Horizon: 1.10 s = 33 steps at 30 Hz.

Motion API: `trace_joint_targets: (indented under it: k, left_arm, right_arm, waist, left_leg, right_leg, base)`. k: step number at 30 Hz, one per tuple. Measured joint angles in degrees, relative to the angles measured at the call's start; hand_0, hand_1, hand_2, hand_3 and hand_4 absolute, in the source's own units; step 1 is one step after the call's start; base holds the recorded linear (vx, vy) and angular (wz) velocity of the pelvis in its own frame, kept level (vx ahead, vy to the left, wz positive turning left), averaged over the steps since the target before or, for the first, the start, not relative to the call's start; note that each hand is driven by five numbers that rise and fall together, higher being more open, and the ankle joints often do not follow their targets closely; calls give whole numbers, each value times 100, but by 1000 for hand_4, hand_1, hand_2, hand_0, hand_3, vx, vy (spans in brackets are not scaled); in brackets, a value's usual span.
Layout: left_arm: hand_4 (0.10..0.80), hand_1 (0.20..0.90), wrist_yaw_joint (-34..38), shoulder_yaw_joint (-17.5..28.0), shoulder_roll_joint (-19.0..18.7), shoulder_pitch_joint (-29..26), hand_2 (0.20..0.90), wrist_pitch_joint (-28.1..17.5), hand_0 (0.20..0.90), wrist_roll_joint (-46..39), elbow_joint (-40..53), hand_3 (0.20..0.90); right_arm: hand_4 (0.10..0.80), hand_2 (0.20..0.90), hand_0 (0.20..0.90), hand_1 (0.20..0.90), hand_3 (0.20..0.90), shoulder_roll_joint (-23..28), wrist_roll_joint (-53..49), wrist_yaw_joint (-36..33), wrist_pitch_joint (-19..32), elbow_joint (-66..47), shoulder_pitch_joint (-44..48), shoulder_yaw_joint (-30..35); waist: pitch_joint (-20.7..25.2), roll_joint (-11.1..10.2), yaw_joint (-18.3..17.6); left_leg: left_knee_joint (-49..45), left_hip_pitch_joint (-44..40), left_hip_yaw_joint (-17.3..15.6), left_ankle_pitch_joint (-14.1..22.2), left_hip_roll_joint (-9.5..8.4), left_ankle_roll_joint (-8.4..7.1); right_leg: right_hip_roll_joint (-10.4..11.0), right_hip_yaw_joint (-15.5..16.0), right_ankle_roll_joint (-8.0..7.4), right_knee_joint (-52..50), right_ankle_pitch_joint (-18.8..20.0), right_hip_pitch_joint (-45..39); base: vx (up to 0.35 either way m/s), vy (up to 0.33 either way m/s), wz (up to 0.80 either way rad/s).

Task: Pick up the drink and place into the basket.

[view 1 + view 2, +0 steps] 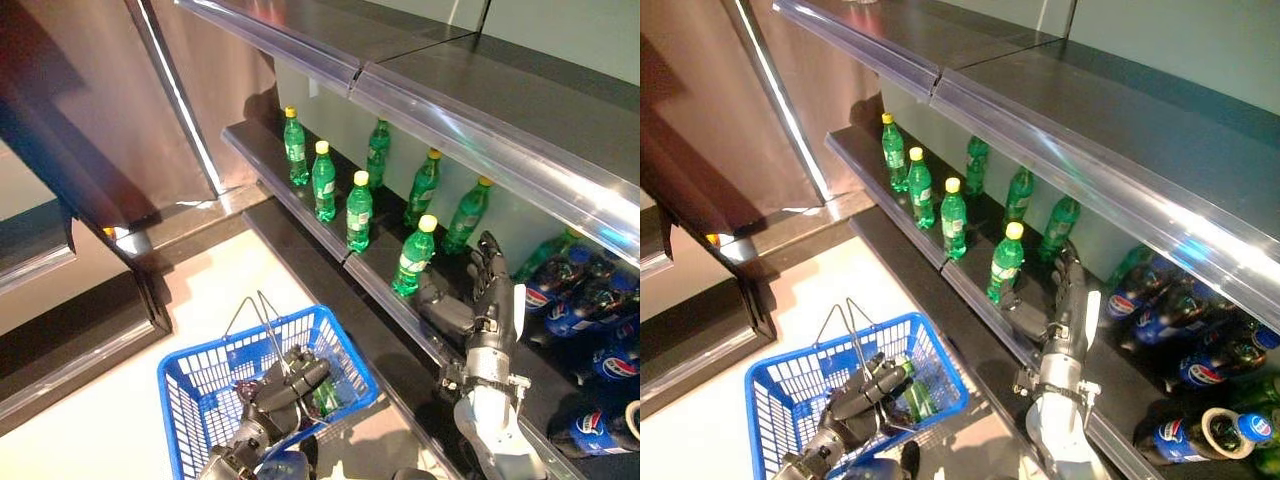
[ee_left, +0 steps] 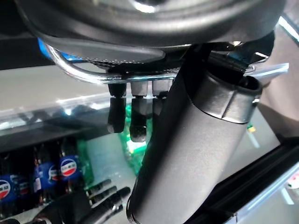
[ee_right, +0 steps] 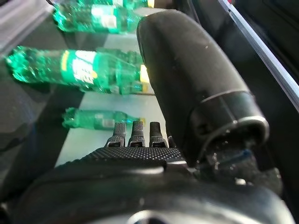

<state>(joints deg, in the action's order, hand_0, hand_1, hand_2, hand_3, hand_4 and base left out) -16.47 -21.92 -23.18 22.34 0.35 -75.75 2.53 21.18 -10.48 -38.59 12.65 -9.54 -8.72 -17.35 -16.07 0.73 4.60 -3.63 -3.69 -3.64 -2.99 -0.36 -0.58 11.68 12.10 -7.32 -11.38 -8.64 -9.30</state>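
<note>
The left hand [image 1: 285, 388] curls round the wire handle [image 1: 262, 322] of the blue basket [image 1: 190, 390], while the right hand [image 1: 490, 290], fingers straight and empty, reaches beside the green drink bottle [image 1: 413, 257] at the shelf's [image 1: 370, 272] front edge.

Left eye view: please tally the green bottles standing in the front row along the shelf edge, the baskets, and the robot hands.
Front-row green bottles: 4
Blue basket: 1
Robot hands: 2
Total: 7
</note>
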Motion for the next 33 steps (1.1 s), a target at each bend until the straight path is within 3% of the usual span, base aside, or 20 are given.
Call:
trace_joint_targets:
  k: [13, 24, 33]
  left_arm:
    - [100, 300, 0, -20, -53, -288, 300, 1, 300, -1, 0, 200]
    - [100, 300, 7, -172, -684, -1358, 300, -36, 300, -238, -7, 200]
    - [100, 300, 8, -162, -880, -2038, 300, -250, 300, -461, -264, 200]
  right_arm:
    - [800, 900, 900, 900, 900, -45, -90, -368, 40, 136, 64, -81]
    - [800, 900, 900, 900, 900, -172, -75, -1231, 427, 668, 1514, -97]
    - [800, 900, 900, 900, 900, -534, 61, -1509, 660, 1156, 2455, -98]
  waist:
    - [-292, 25, 68]
    - [-1079, -34, 302]
    - [-1444, -266, 448]
  left_leg:
    - [-406, 555, 112, 51, -6, 42]
    - [-888, 1784, 249, -73, 54, -14]
    - [-945, 2496, 270, -160, 264, -22]
  right_leg:
    - [38, 7, 8, -434, -65, 511]
    - [1, 22, 93, -904, -32, 1714]
    - [-259, 27, 190, -602, 192, 2292]
  base:
    - [-29, -35, 4]
    - [-229, -110, 4]
    - [-139, -106, -6]
